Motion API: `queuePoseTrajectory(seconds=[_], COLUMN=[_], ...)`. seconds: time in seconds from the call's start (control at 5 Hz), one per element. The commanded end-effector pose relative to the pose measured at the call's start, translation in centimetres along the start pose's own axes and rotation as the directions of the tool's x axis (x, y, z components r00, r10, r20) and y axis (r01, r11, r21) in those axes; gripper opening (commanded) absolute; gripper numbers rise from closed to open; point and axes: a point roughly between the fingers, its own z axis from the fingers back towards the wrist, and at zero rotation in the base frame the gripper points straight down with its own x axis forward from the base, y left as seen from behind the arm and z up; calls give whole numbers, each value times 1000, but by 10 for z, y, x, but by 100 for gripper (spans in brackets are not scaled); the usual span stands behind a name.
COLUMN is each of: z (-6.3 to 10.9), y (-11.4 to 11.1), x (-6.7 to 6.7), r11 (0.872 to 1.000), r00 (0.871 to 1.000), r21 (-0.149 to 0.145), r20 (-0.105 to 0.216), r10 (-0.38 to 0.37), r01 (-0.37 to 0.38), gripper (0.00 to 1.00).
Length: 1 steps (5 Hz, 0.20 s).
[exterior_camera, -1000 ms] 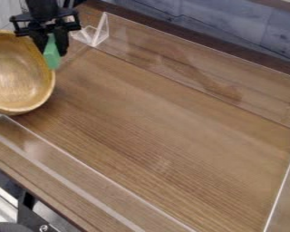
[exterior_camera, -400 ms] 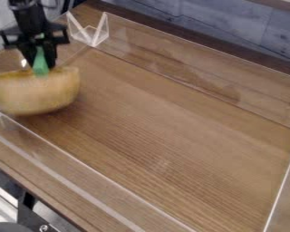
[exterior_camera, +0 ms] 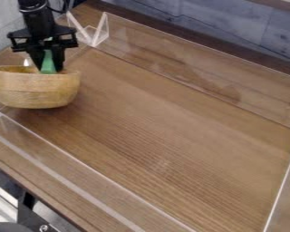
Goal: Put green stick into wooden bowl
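Nearest the lens: clear acrylic wall (exterior_camera: pixel 62 186) along the front edge, then a wide stretch of bare wooden table (exterior_camera: pixel 172 118).

Further in, at the left: wooden bowl (exterior_camera: pixel 33 85), seen almost side-on, so tipped or lifted at one side rather than sitting flat; hard to tell which. Rim (exterior_camera: pixel 26 70) a thin pale ellipse, inside mostly hidden from here.

Right above the far part of that rim: black gripper (exterior_camera: pixel 43 60), pointing straight down, fingers clamped on the green stick (exterior_camera: pixel 46 62). Stick upright, long axis vertical, upper part swallowed between the fingers, lower end poking out below them. Jaws part closed, held apart by the stick itself.

Key relation now: stick directly under the fingers, not beside them, lower end down at rim level or just inside it. Touching the bowl's floor? Can't say, hidden by the near wall of the bowl. Placed toward the far right of the bowl's opening, not the centre.

Judgement: carry done, release pending. Next move probably just a spreading of the fingers. Risk: an upright stick near the rim, in a bowl that looks tilted, could topple outward over the edge rather than settle inside.

Beyond all this: back acrylic wall (exterior_camera: pixel 196 45), then grey wall (exterior_camera: pixel 232 18) behind.
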Motion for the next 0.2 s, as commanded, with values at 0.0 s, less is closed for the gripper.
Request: queuePoseTrajectory(seconds=[0.0], z=[8], y=[5], x=[9], r11=[1000], r00=[998], r21=[18], r20=[61], r10=[4], r01=[-5], gripper=[0])
